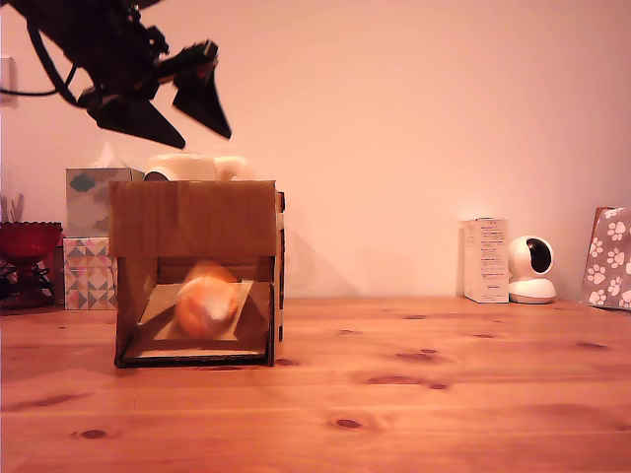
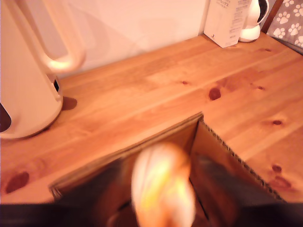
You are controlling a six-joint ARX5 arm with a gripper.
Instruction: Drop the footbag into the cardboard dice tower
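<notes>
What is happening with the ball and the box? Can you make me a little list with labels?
ball: blurred orange and yellow soft footbag, seen in the box's front opening, on the sloped ramp
box: brown corrugated cardboard dice tower, standing on the wooden table
gripper: black gripper above the box, open, holding nothing
behind box: cream kettle, patterned tissue boxes
exterior view's right: white box, white camera

Orange-and-yellow footbag (image 1: 206, 301) — brown cardboard dice tower (image 1: 193, 219), geometric-patterned tissue boxes (image 1: 88, 273).

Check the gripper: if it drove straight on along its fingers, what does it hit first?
Likely the cardboard dice tower: the gripper hangs open above it, fingers angled down toward its top. The footbag already shows blurred on the ramp. Depth is unclear.
</notes>
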